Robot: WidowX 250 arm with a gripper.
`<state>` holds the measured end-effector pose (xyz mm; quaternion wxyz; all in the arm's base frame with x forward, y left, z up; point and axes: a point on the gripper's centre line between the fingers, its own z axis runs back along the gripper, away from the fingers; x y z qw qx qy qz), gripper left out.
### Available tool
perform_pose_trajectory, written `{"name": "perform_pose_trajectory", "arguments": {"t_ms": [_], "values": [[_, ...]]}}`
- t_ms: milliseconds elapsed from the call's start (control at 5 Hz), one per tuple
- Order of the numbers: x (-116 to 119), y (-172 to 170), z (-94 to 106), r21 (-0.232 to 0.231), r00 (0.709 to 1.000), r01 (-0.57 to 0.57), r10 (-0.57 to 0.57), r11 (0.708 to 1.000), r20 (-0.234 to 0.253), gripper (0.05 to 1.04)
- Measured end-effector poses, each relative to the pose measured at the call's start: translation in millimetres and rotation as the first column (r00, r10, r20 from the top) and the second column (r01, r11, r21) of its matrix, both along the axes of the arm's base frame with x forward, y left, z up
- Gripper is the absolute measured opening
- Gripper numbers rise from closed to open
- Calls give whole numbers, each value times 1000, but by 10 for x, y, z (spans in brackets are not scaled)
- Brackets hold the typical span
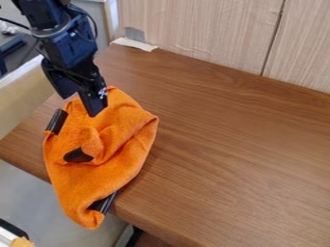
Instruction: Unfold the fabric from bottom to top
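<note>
The black gripper (80,103) hangs over the upper part of the orange fabric (106,166), at the left of the camera view. Its fingers stand apart, with orange cloth visible below and between them. The fabric lies crumpled and folded over itself on the table's left corner, and its lower end droops past the front edge. Black patches show on the cloth at its upper left side, near its middle and at its lower right edge. Whether the fingertips touch the cloth cannot be told.
The brown wooden table (238,144) extends to the right of the fabric. A light wood-grain panel (199,31) stands along its back edge, with a strip of pale tape (134,45) at the back left corner. The table's front edge runs below the cloth.
</note>
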<state>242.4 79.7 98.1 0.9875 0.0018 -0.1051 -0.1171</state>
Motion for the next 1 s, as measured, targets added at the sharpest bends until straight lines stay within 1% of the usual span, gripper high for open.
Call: {"name": "perform_pose_trajectory", "arguments": {"t_ms": [200,400,600,800,1000], "values": [[-30,-12,-61,-7,1000,6,-6,1000,-21,1001],[-215,6,-165,18,999,44,-44,999,-17,1001],[-360,14,-224,62,997,82,-82,995,-10,1001],[-481,40,-362,85,990,141,-139,986,-22,1001],[-456,72,-553,98,979,206,-203,974,-36,1001]]}}
